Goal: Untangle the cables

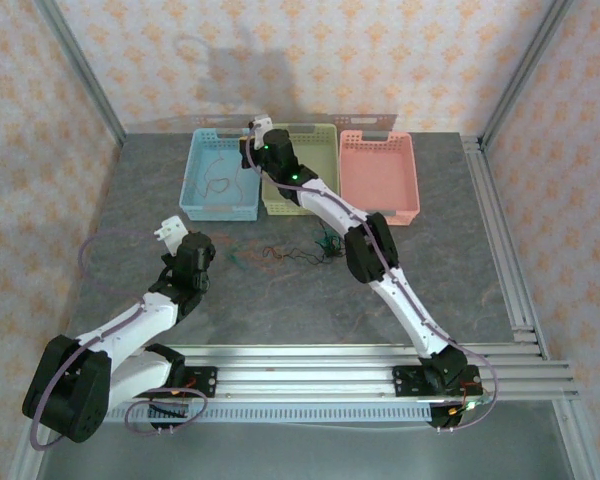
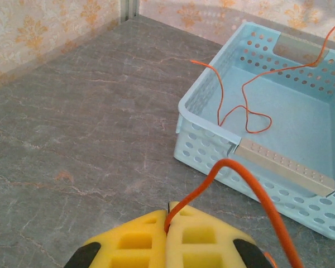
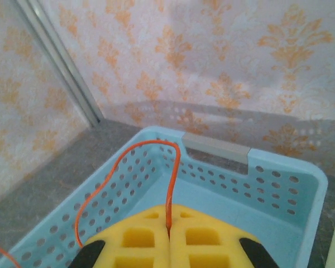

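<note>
Left gripper [image 2: 167, 215]: yellow foam pads pressed together, pinching a thin orange wire [image 2: 234, 163]. The wire arches up and runs off the lower edge of the left wrist view, so its far end is cut off.
Right gripper [image 3: 168, 226]: pads closed on an orange wire stretch [image 3: 151, 144], held over the pale blue perforated plastic basket [image 3: 279, 178]. This stretch loops up, drops along the basket's left wall and leaves the picture.
One wire or two: cannot tell whether both grippers hold the same one.
Inside the blue basket: a curling orange strand [image 2: 221, 103] crosses the rim and floor, its upper end cut off at the right edge.
Grey stone-patterned table [image 1: 140, 200]: a reddish-brown squiggle [image 1: 280, 252], a green bit [image 1: 235, 258] and a dark clump [image 1: 327, 242] lie between the arms, just in front of the baskets. They are too small to tell whether they are knotted.
Hidden: the right arm covers much of the pale green basket [image 1: 325, 150]. The pink basket [image 1: 380, 175] sits beside it.
Grey-beige rim strip [image 2: 285, 164]: finely dotted, too blurred to read.
</note>
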You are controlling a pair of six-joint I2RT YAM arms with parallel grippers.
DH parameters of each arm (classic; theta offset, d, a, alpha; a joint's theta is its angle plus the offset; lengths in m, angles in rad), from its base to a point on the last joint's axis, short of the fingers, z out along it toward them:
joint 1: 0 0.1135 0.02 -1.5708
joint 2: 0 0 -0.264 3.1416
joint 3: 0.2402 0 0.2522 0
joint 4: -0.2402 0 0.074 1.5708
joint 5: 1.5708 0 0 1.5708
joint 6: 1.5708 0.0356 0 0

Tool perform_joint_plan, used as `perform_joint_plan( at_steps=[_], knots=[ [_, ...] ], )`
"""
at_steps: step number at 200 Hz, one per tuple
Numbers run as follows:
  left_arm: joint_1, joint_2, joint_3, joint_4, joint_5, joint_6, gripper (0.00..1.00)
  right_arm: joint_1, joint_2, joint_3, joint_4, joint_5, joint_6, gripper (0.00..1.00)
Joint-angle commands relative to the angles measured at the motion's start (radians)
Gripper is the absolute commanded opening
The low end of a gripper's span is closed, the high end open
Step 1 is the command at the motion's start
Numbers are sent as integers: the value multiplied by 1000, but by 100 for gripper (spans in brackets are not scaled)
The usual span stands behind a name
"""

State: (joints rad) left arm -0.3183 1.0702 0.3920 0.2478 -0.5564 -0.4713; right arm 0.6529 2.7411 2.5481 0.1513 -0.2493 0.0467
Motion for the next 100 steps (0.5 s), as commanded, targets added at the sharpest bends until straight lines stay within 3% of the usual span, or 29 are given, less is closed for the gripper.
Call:
perform_joint_plan(
  at_steps=[1, 18, 72, 84, 100],
  knots=[
    [8, 13, 32, -18, -3, -2, 0, -10, 34, 145, 132, 120, 92, 0],
    [8, 11, 33, -22, 2, -2, 0, -17, 23, 125, 180, 119, 164, 0],
    [8, 10, 30, -18, 0, -1, 0, -16, 9, -40, 173, 94, 143, 3],
    [8, 9, 28, -17, -1, -2, 0, -15, 13, -52, 158, 57, 144, 11],
    [8, 13, 31, -18, 0, -2, 0, -12, -4, -57, 120, -13, 104, 31]
  ],
)
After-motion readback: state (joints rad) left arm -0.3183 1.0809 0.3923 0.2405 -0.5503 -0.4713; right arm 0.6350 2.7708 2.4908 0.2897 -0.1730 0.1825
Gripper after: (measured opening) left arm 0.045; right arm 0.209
